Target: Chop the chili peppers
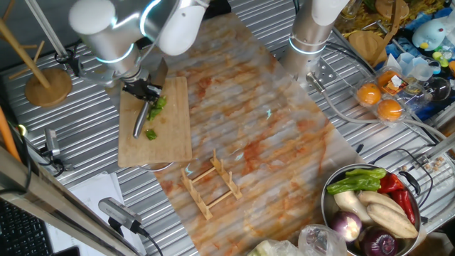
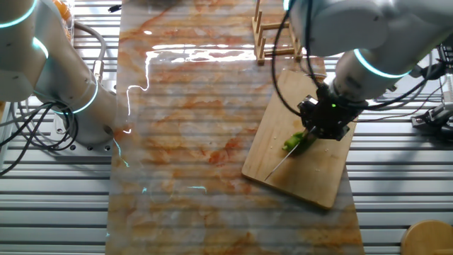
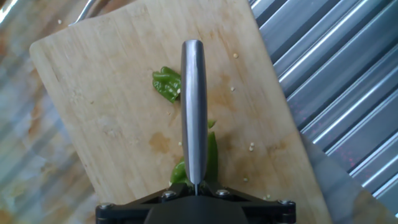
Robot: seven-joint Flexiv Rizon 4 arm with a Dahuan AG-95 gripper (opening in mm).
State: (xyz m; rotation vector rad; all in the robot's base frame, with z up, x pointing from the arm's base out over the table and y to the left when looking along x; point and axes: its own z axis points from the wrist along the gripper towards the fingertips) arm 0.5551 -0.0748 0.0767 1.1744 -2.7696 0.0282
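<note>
1. One fixed view: the tool [image 1: 144, 91] is clamped on a knife [image 1: 141, 119] above the bamboo cutting board [image 1: 174, 135]; glossy green chili peppers [image 1: 159, 104] lie beneath, one chunk [image 1: 151, 134] toward 6 o'clock.
2. Other fixed view: the chili peppers [image 2: 297, 143] are seen under the blade on the cutting board.
3. Hand view: the chili peppers [image 3: 211, 155] are judged light, slick, roll-prone; pinning mid-body is advised.

Ribbed metal table [image 1: 85, 153], marbled mat [image 1: 270, 135], cutting board [image 1: 170, 135], bowl [image 1: 328, 206]
</note>
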